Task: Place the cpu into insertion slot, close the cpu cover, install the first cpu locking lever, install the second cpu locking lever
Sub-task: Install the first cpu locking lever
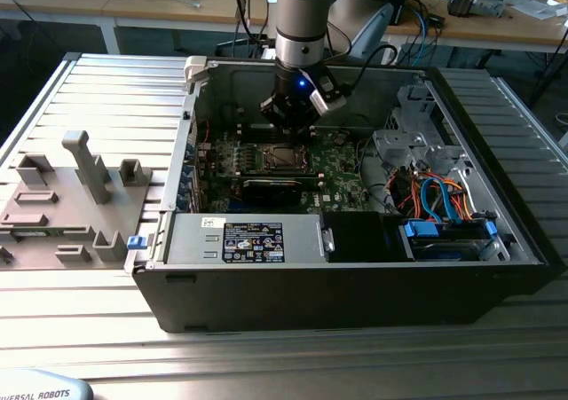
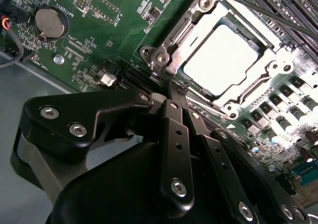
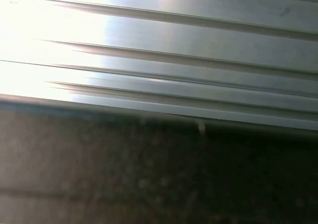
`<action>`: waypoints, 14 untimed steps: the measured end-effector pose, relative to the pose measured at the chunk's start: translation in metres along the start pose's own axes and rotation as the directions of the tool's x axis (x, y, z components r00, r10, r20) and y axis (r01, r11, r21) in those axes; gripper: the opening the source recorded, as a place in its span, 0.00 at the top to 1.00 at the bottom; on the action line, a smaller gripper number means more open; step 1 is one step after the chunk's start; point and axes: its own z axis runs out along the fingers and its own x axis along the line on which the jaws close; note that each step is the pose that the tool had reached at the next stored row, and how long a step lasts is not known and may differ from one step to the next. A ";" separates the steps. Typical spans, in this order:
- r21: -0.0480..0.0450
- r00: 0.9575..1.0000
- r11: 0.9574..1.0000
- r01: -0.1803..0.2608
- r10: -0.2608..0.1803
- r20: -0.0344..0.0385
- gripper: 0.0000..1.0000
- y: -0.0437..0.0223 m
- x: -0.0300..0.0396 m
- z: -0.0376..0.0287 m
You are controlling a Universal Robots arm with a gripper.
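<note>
In the second wrist view the cpu (image 2: 226, 59) lies flat in its socket on the green board (image 2: 107, 33), its silver top showing through the window of the cpu cover (image 2: 185, 39), which lies down over it. My gripper (image 2: 181, 89) has its black fingers (image 2: 175, 134) drawn together to a point, shut, at the socket's corner beside a thin wire lever (image 2: 201, 104) along the cover's edge. Whether the tip touches that lever I cannot tell. A thin dark rod (image 2: 271, 14) crosses above the socket's other side. In the exterior view the gripper (image 1: 290, 125) hangs just above the socket (image 1: 282, 158).
The board sits inside an open computer case (image 1: 346, 280) with a power supply (image 1: 253, 240), drive cage (image 1: 444, 236) and coloured cables (image 1: 435, 192) close by. A coin cell (image 2: 48, 23) sits on the board. Grey fixtures (image 1: 84, 165) stand on the ribbed metal table (image 3: 198, 45).
</note>
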 end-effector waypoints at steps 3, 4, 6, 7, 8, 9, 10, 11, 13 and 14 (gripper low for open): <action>0.000 1.000 1.000 0.001 -0.001 0.000 0.89 0.0001 -0.0001 -0.0008; 0.000 1.000 1.000 0.001 -0.001 0.000 0.89 0.0003 -0.0001 -0.0009; 0.000 1.000 1.000 0.001 -0.001 0.000 0.89 0.0014 -0.0002 -0.0009; 0.000 1.000 1.000 0.002 -0.002 0.000 0.89 0.0022 -0.0003 -0.0009; 0.000 1.000 1.000 0.002 -0.002 0.000 0.89 0.0032 -0.0004 -0.0009; 0.000 1.000 1.000 0.002 -0.002 0.000 0.89 0.0042 -0.0005 -0.0008; 0.000 1.000 1.000 0.003 -0.003 0.000 0.89 0.0049 -0.0006 -0.0008; 0.000 1.000 1.000 0.003 -0.003 0.000 0.89 0.0056 -0.0007 -0.0008; 0.000 1.000 1.000 0.003 -0.003 0.000 0.89 0.0066 -0.0008 -0.0008; 0.000 1.000 1.000 0.003 -0.003 0.000 0.89 0.0067 -0.0008 -0.0009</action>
